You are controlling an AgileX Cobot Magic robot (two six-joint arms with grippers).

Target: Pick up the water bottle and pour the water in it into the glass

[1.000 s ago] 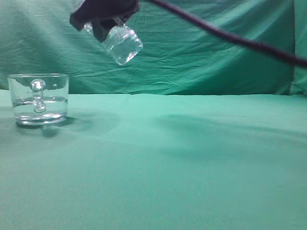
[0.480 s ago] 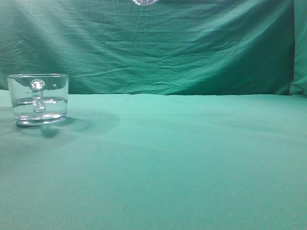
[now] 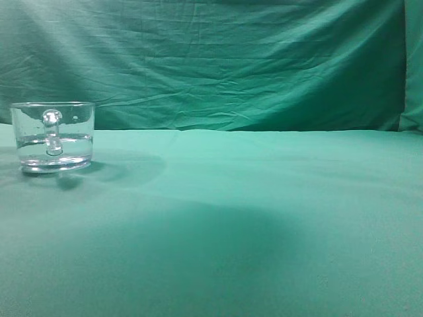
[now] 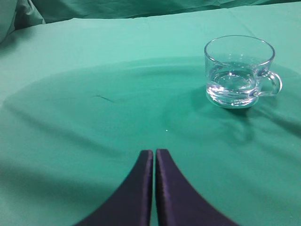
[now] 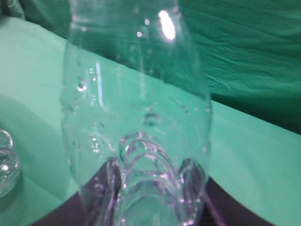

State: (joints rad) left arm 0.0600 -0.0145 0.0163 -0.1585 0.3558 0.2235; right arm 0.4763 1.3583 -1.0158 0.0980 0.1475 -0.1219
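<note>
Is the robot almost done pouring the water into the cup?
Pouring looks done: the glass stands on the green cloth holding water. In hand: the right gripper grips the water bottle, which shows only droplets. Left: probably just putting the bottle down. The left gripper is shut and empty.

Even, moderately dim lighting with a green cast in all views. Exterior view: soft focus and grainy; a broad diffuse shadow darkens the cloth (image 3: 218, 257) in the foreground, and the glass (image 3: 53, 137) casts a faint shadow to its right. Left wrist view: sharper, with a large oval shadow around the glass (image 4: 240, 70) and small highlights on its rim. Right wrist view: the water bottle (image 5: 136, 122) is blurred (too close to focus), with a bright specular glare spot near its top.
</note>
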